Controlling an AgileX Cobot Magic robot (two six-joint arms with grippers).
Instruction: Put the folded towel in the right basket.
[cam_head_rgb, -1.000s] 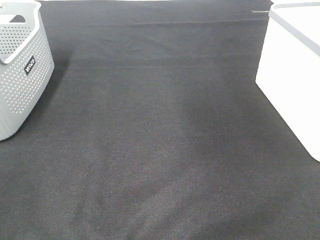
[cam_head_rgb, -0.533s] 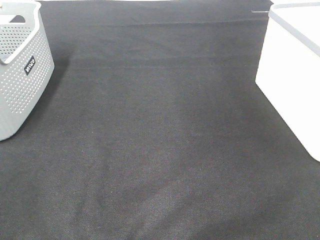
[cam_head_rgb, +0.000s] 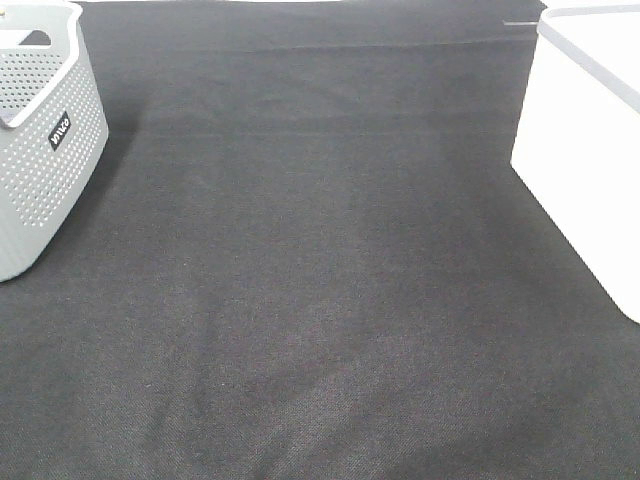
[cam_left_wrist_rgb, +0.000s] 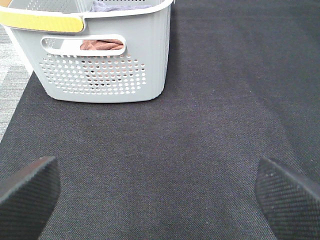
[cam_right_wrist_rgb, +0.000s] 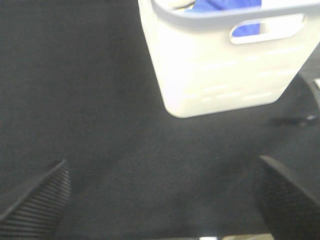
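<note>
The white right basket (cam_head_rgb: 585, 150) stands at the right edge of the high view. In the right wrist view this basket (cam_right_wrist_rgb: 225, 70) holds a blue towel (cam_right_wrist_rgb: 227, 10) that shows over the rim and through the handle slot. My right gripper (cam_right_wrist_rgb: 162, 200) is open and empty over the dark mat, apart from the basket. My left gripper (cam_left_wrist_rgb: 155, 192) is open and empty, facing the grey left basket (cam_left_wrist_rgb: 100, 55). Neither gripper shows in the high view.
The grey perforated basket (cam_head_rgb: 40, 140) stands at the left edge of the high view; a pinkish cloth (cam_left_wrist_rgb: 102, 45) and a greyish cloth (cam_left_wrist_rgb: 120, 6) lie inside it. A dark mat (cam_head_rgb: 320, 300) covers the table.
</note>
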